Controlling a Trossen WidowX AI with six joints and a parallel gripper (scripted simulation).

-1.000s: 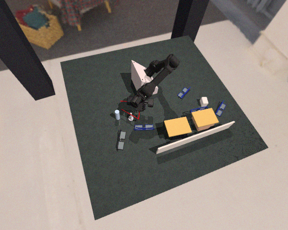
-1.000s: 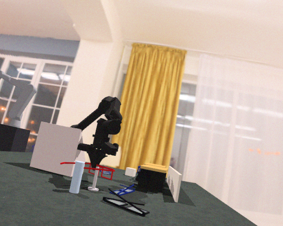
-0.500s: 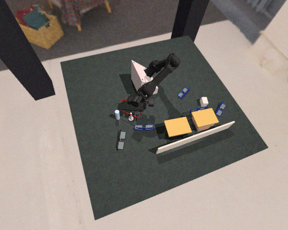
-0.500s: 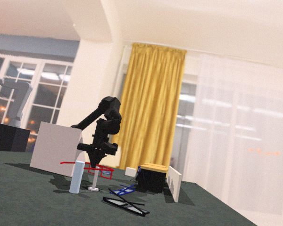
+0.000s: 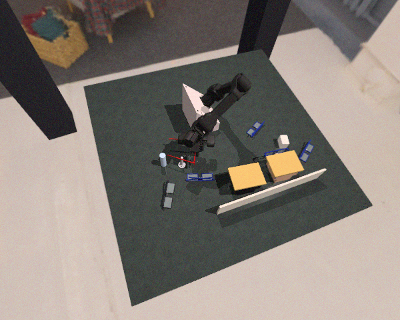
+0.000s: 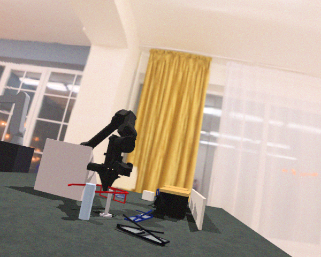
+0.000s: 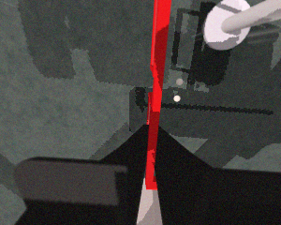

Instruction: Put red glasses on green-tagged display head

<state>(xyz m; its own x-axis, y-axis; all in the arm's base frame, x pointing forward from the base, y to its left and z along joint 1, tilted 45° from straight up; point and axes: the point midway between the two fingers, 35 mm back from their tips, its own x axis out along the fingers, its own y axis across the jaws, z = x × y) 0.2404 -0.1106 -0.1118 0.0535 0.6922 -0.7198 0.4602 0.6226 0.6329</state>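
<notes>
The red glasses (image 5: 195, 158) (image 6: 79, 184) (image 7: 160, 52) are unfolded in the air, lenses hanging down at the right end and temples reaching left in the top view. My gripper (image 5: 197, 151) (image 6: 106, 190) (image 7: 150, 129) is shut on them from above. One temple passes close by the top of a white post; contact cannot be told. Two blocky shapes with orange tops, seemingly the display heads, stand to the right: the nearer (image 5: 247, 176) and the farther (image 5: 285, 163), which shows a skin-coloured side. The exterior view shows them overlapping. Faces and the green tag are not visible.
The white post (image 5: 182, 165) (image 6: 108, 204) stands below the glasses, with a pale blue cylinder (image 5: 163, 160) (image 6: 87, 202) beside it. Blue glasses (image 5: 255, 129) and black glasses (image 5: 169, 195) lie on the mat. A low white wall (image 5: 272, 190) (image 6: 198, 209) runs beside the heads.
</notes>
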